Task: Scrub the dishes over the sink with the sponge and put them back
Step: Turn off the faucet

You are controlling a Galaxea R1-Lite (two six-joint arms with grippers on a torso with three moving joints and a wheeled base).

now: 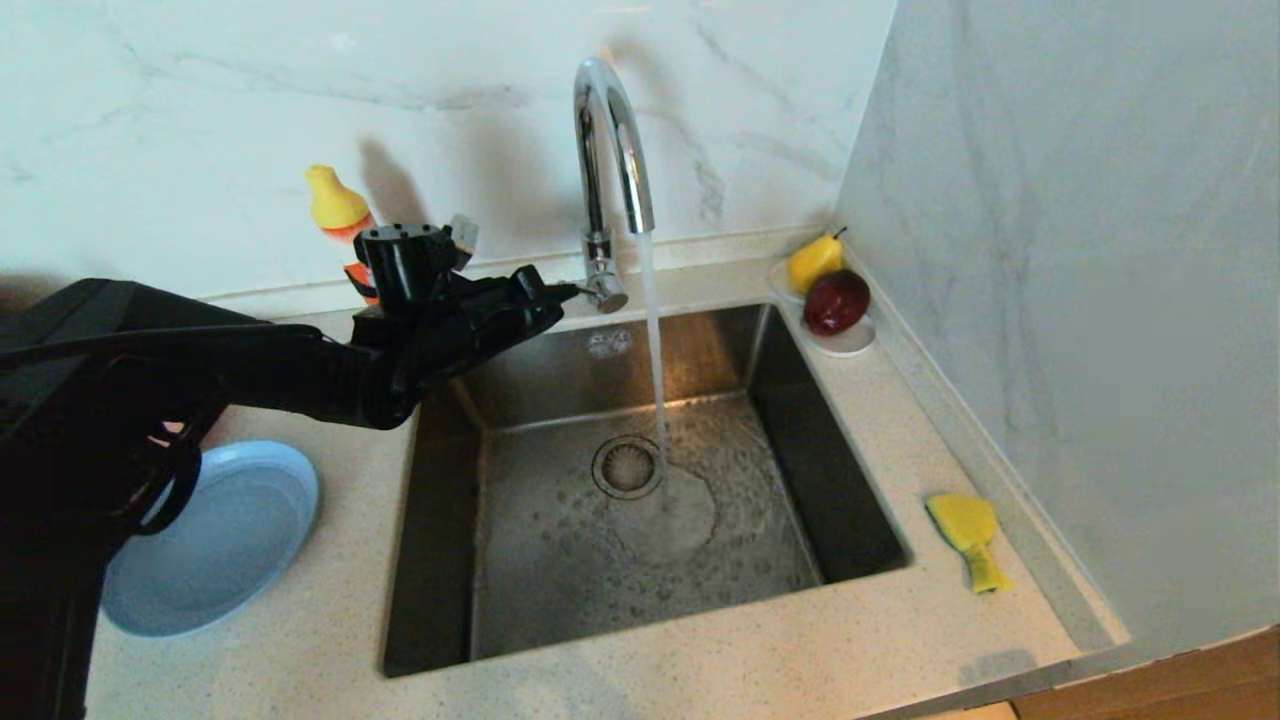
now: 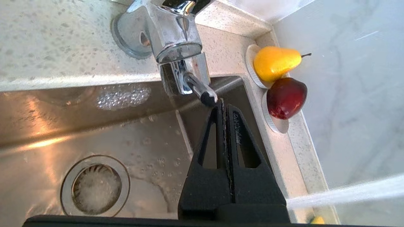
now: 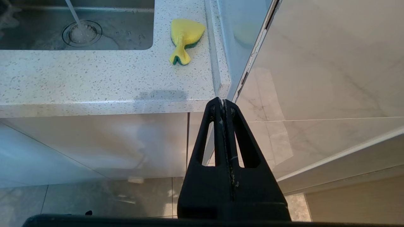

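Water runs from the curved chrome tap (image 1: 610, 130) into the steel sink (image 1: 440, 520) and onto its strainer drain (image 1: 627, 466). My left gripper (image 1: 565, 293) is shut and holds nothing; its tips (image 2: 223, 105) rest at the dark end of the tap's lever (image 2: 206, 96). A light-blue plate (image 1: 215, 545) lies on the counter left of the sink, partly behind my left arm. The yellow sponge (image 1: 968, 535) with its green layer lies crumpled on the counter right of the sink, and shows again in the right wrist view (image 3: 184, 39). My right gripper (image 3: 223, 101) hangs shut and empty below the counter's front edge.
An orange bottle with a yellow cap (image 1: 338, 205) stands against the back wall behind my left wrist. Two white saucers, one with a yellow pear (image 1: 815, 262) and one with a red apple (image 1: 836, 302), sit in the back right corner. A marble wall closes the right side.
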